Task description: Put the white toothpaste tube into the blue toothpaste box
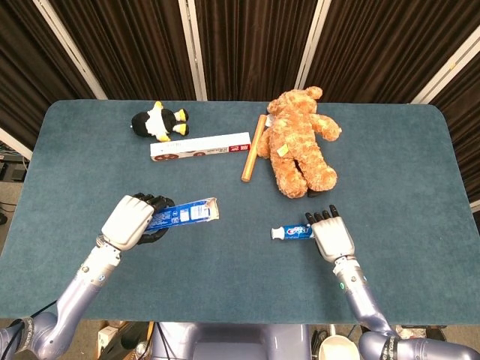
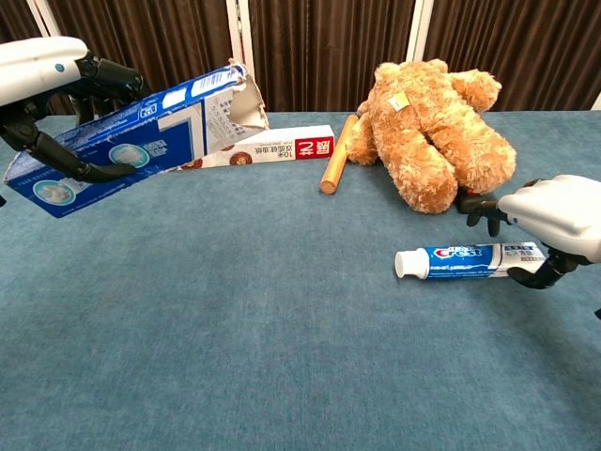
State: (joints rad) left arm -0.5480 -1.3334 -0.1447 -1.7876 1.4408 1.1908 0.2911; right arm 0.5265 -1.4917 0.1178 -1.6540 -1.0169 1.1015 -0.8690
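The white toothpaste tube point(image 1: 292, 232) point(image 2: 460, 260) lies flat on the blue table, cap pointing left. My right hand point(image 1: 332, 235) point(image 2: 559, 216) hovers over the tube's tail end with its fingers spread toward the bear and its thumb curled beside the tail; no grip on the tube shows. My left hand point(image 1: 133, 221) point(image 2: 47, 75) grips the blue toothpaste box point(image 1: 184, 215) point(image 2: 141, 141) at its closed end and holds it above the table. The box's torn open end points right and slightly upward, toward the tube.
A brown teddy bear point(image 1: 300, 142) point(image 2: 432, 132) lies just behind the right hand. A wooden stick point(image 1: 253, 147) point(image 2: 336, 166) and a long white-and-red box point(image 1: 200, 146) point(image 2: 291, 148) lie mid-table. A toy penguin point(image 1: 159, 122) sits at the back left.
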